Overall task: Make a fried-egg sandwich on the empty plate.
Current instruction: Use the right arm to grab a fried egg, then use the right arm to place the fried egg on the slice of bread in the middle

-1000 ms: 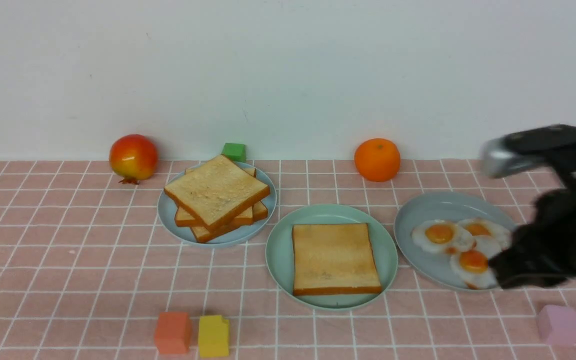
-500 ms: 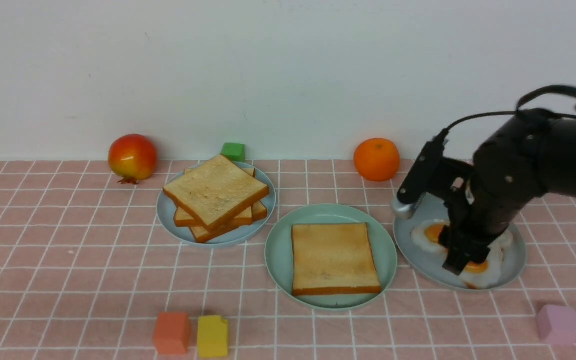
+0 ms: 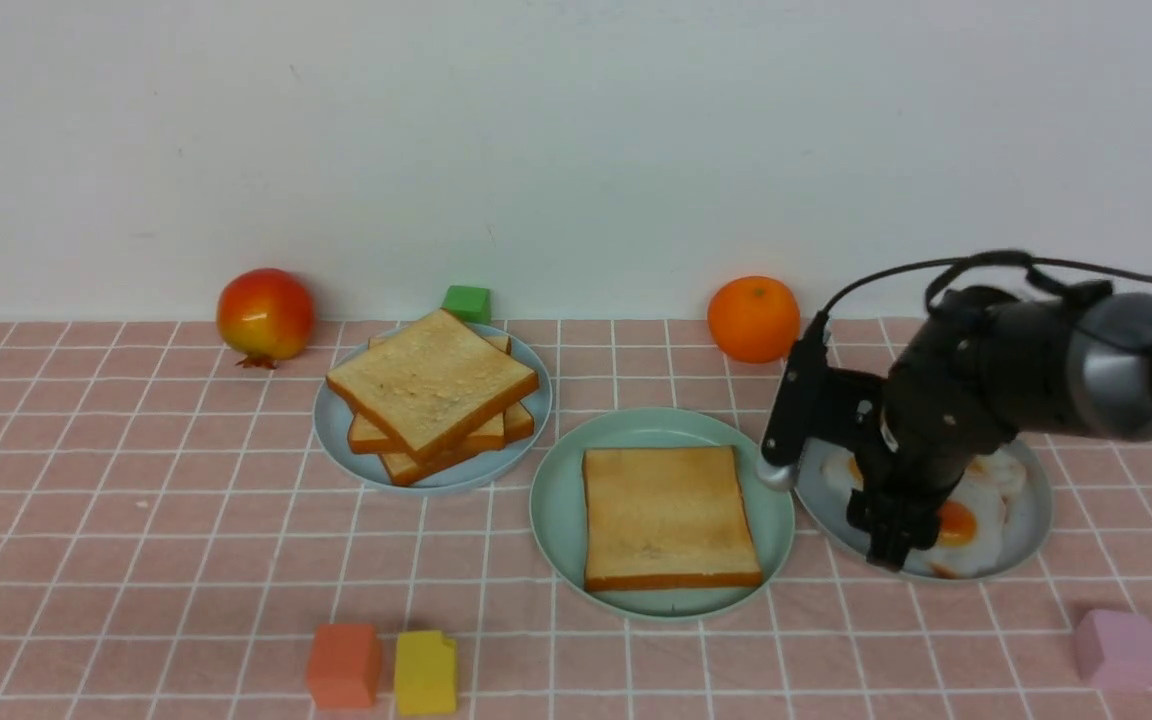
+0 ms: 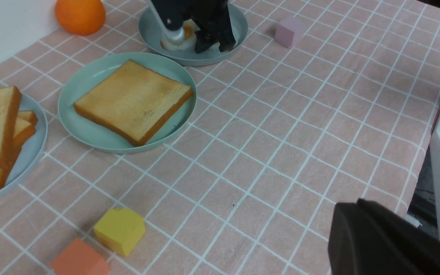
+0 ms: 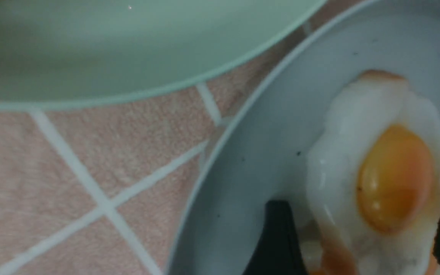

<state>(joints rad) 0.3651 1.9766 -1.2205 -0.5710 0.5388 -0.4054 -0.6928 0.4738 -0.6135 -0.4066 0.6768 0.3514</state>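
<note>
One toast slice [image 3: 669,515] lies flat on the mint-green plate [image 3: 556,500] at the table's middle. More toast [image 3: 433,385] is stacked on a pale blue plate [image 3: 336,440] to its left. Fried eggs [image 3: 956,525] lie on the pale blue plate [image 3: 1031,520] to the right. My right gripper [image 3: 891,535] is down over that plate and open. In the right wrist view a fried egg [image 5: 392,172] lies between the fingers of the right gripper [image 5: 365,236], ungripped. My left gripper [image 4: 351,204] is shut and empty, held high, out of the front view.
A red fruit [image 3: 266,315], a green block [image 3: 467,302] and an orange [image 3: 754,318] stand along the back wall. An orange block [image 3: 344,665] and a yellow block [image 3: 426,670] sit at the front left, a pink block [image 3: 1118,648] at the front right.
My right arm has swung in from the right and come down over the egg plate, shifting a little leftwards. Its jaws have opened wide. Toast and plates have not moved.
</note>
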